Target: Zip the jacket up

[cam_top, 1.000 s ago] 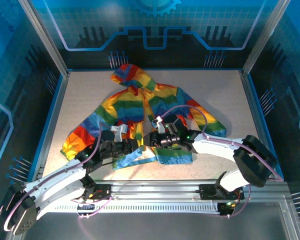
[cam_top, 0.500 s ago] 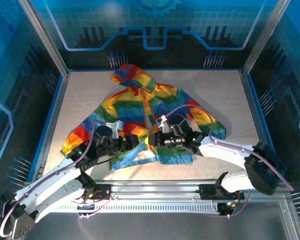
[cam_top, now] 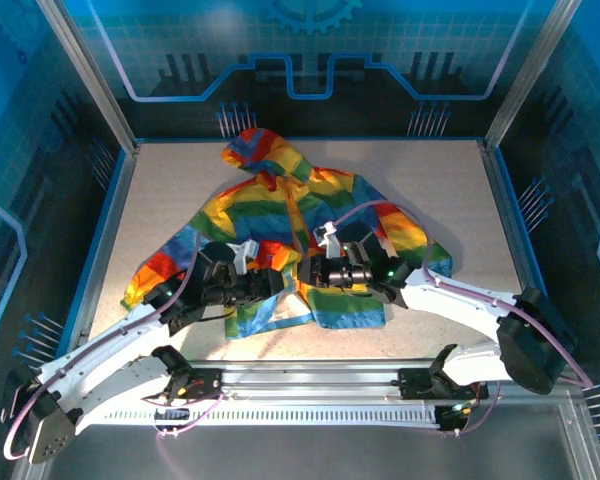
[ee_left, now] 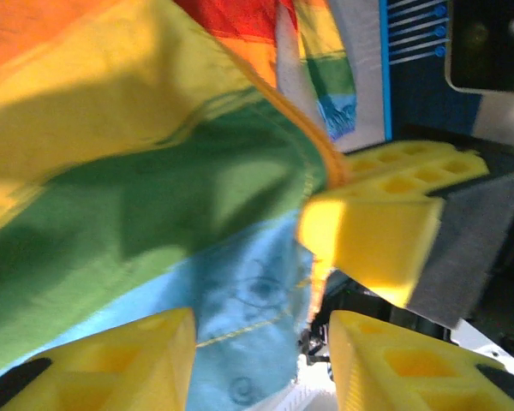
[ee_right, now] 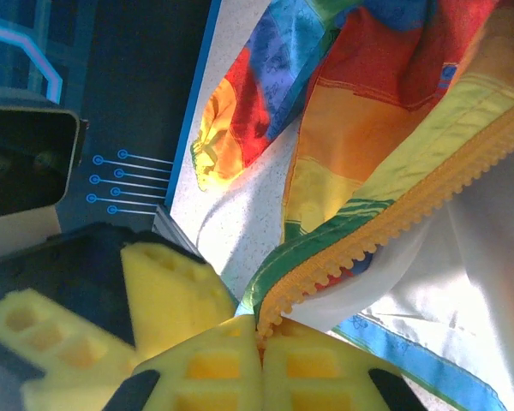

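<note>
The right gripper (ee_right: 259,341), jaws pinching the zipper (ee_right: 394,221), is risking a slip. The left gripper (ee_left: 261,360), jaws spread, is leaving the jacket (cam_top: 270,215) hem unanchored.

The jacket (cam_top: 270,215) is thin, slightly shiny cloth (plastic-toothed zipper (ee_right: 394,220)) on a speckled matt table (cam_top: 430,180)

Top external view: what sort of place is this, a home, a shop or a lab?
Probably a robot lab cell: a table walled by metal posts and blue printed panels, with the left arm and right arm bolted at its near edge, working on a jacket.
</note>
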